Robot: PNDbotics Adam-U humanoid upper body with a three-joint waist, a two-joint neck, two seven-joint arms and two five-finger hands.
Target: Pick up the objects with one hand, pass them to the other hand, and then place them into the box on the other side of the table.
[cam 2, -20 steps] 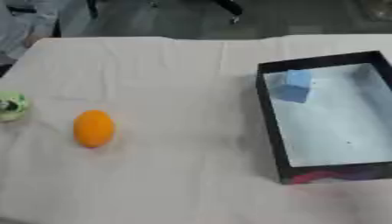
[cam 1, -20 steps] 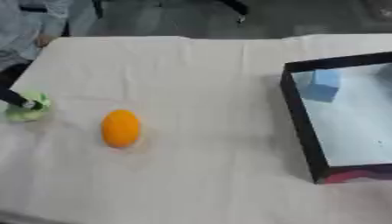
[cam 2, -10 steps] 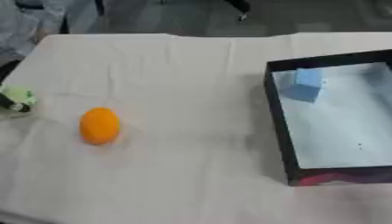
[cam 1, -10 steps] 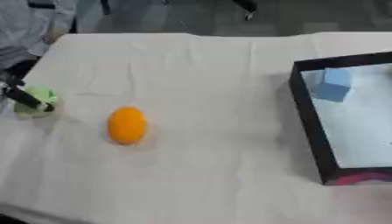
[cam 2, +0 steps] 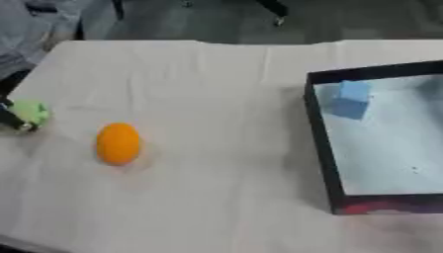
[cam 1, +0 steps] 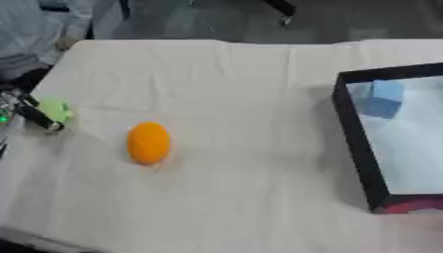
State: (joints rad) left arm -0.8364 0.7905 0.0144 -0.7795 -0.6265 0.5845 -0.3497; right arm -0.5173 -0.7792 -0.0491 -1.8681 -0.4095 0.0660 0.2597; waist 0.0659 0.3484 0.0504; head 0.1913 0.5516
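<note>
Two objects left on the cloth-covered bench (cam 1: pixel 234 74): orange egg-shaped piece (cam 1: pixel 149 143) mid-left, small green item (cam 1: pixel 54 109) pinched by left hand (cam 1: pixel 30 114) at the edge. Risked slipping from fingertips before handover. Blue cube (cam 2: pixel 349 99) boxed (cam 2: pixel 318 143).

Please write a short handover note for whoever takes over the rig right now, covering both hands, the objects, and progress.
Left hand: at the table's left edge, dark fingers on the small light-green object; whether it grips cannot be told.
Right hand: out of view.
Orange egg-shaped object: lying free on the cream tablecloth, left of centre.
Blue foam cube: already inside the black-walled box on the right.
Left: green object and orange one both need picking, passing, boxing.
</note>
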